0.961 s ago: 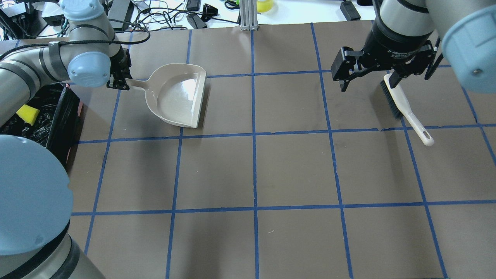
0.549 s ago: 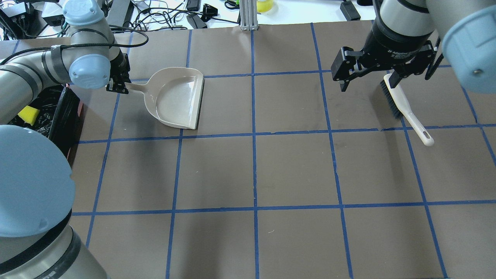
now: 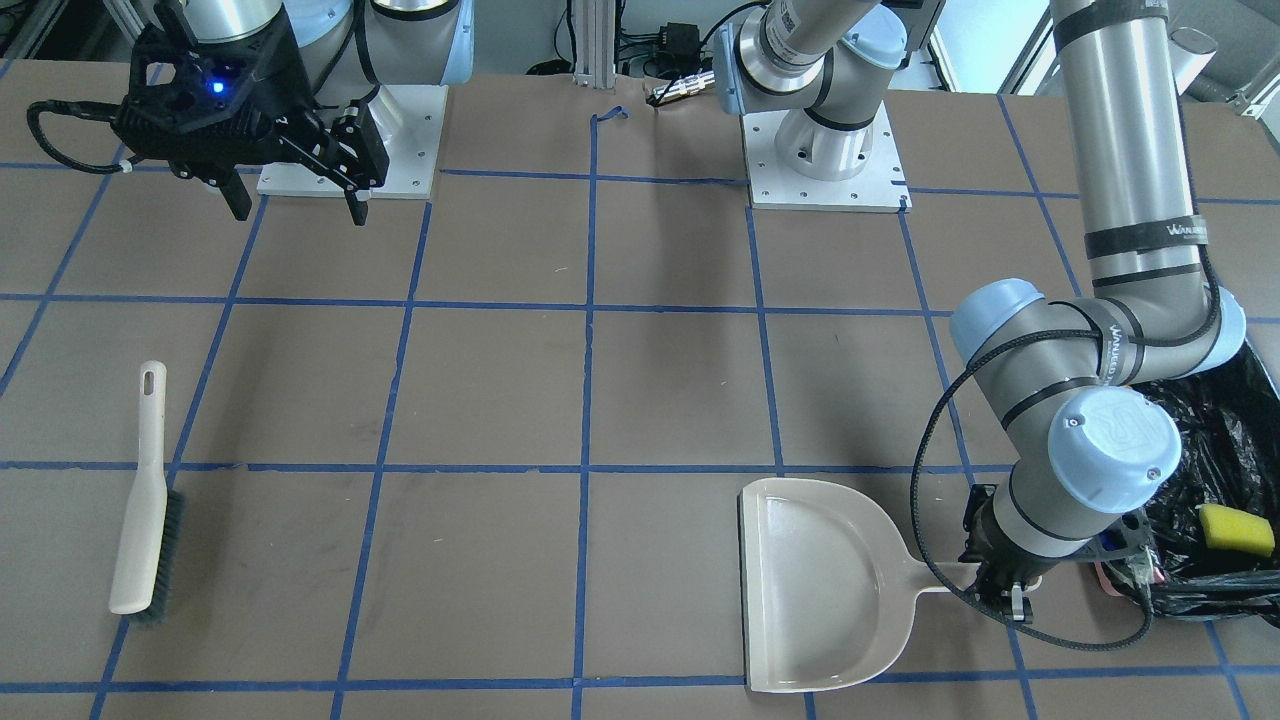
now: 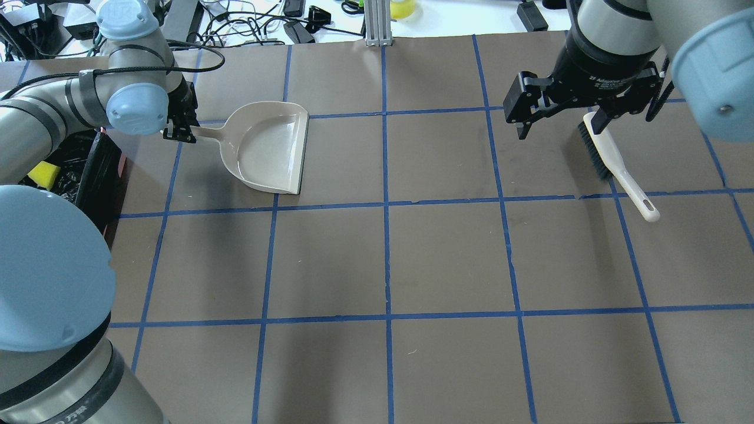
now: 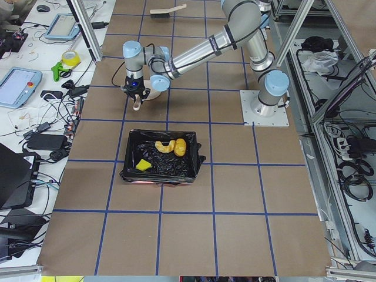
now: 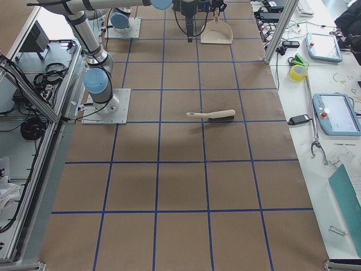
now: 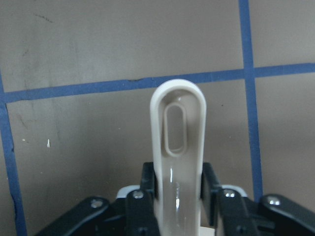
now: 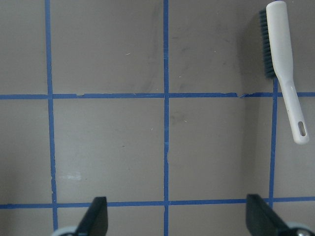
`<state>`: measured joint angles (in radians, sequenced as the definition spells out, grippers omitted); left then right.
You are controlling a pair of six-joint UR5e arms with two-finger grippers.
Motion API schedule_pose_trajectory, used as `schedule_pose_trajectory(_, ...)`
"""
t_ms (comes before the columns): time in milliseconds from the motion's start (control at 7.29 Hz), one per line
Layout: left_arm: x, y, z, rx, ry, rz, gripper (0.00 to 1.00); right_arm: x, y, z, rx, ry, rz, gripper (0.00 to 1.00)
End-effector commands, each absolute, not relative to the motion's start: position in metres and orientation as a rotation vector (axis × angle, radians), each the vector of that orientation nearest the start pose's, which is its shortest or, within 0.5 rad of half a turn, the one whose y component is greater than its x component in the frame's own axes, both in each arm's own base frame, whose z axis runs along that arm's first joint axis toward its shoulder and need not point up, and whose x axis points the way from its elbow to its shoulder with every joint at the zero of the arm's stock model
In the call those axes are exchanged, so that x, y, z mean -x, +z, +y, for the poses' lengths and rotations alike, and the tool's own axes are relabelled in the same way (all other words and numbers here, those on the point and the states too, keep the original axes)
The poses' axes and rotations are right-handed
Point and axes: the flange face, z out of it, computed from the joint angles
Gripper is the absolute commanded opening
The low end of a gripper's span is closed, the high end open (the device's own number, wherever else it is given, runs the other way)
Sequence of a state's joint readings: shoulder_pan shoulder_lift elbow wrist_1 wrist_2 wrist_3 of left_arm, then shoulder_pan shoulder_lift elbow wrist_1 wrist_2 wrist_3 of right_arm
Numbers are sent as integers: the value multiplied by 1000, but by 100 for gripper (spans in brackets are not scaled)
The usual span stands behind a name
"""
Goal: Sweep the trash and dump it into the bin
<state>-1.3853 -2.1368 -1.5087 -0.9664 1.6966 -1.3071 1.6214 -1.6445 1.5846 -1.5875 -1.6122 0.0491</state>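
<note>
The bin point(image 5: 130, 170), lined with black plastic, stands at the table's left end. In it lie the yellow-orange lump point(image 5: 180, 146), the pale crescent point(image 5: 164, 145) and the sponge chunk point(image 5: 143, 165). In the overhead view only the sponge point(image 4: 43, 172) shows in the bin point(image 4: 97, 171). My left gripper point(image 4: 179, 131) is shut on the handle of the beige dustpan point(image 4: 271, 150), just right of the bin. The wrist view shows the fingers point(image 7: 147, 194) clamping the handle point(image 7: 178, 128). My right gripper point(image 4: 586, 126) is open and empty, held above the table.
A white brush point(image 4: 615, 162) with dark bristles lies on the table at the far right, below the right gripper; it also shows in the right wrist view point(image 8: 285, 64). Cables and devices lie beyond the table's far edge.
The left gripper has lowered the dustpan slightly. The right arm and the brush have not moved.
</note>
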Motion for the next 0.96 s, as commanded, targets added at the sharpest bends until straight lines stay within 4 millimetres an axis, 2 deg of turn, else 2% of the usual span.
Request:
schedule_pose_trajectory(0,-5,246,-689,2114,-225,2263,0,-153,518,-460,0,-125,3177,100)
schedule_pose_trajectory(824,-5,244,-688,2141,-224,2233,0,-153,519,-459,5,-125,3177,100)
